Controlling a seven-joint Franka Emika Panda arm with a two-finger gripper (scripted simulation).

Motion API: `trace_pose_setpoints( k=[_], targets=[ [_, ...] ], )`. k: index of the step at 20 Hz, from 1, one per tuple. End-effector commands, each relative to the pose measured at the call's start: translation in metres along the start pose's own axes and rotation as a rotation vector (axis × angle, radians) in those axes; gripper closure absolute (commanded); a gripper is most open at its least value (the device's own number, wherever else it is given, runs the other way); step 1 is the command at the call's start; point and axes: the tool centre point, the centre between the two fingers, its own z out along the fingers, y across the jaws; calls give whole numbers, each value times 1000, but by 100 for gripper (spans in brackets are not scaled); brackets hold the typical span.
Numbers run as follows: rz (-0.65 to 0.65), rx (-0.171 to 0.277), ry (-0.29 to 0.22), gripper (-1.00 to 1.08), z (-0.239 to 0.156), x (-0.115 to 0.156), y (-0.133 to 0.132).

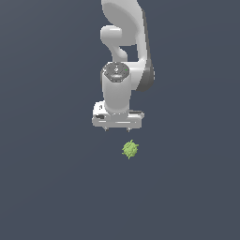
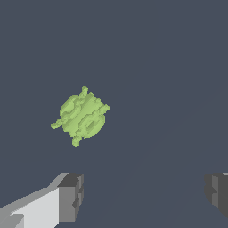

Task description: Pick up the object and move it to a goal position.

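The object (image 1: 130,149) is a small light-green, bumpy, spiky lump lying on the dark grey floor. The white gripper (image 1: 117,129) hangs just behind it in the exterior view, slightly toward that view's left, and does not touch it. In the wrist view the object (image 2: 81,116) lies on the floor outside the gap between the two grey fingertips (image 2: 71,196). The gripper (image 2: 142,193) is open, its fingers spread wide with nothing between them.
The white arm (image 1: 124,42) rises behind the gripper toward the top of the exterior view. A plain dark grey surface (image 1: 56,178) spreads all around the object.
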Motion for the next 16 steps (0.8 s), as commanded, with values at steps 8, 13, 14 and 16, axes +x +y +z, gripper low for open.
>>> trace_pose_setpoints(
  k=[8,13,14,16],
  targets=[
    [124,5,4,-92,10,8,-11],
    [235,8,7,-92,19,16,-21],
    [260,9,8,-92,21,17,-24],
    [309,11,9,-92,25,20,-28]
  ],
)
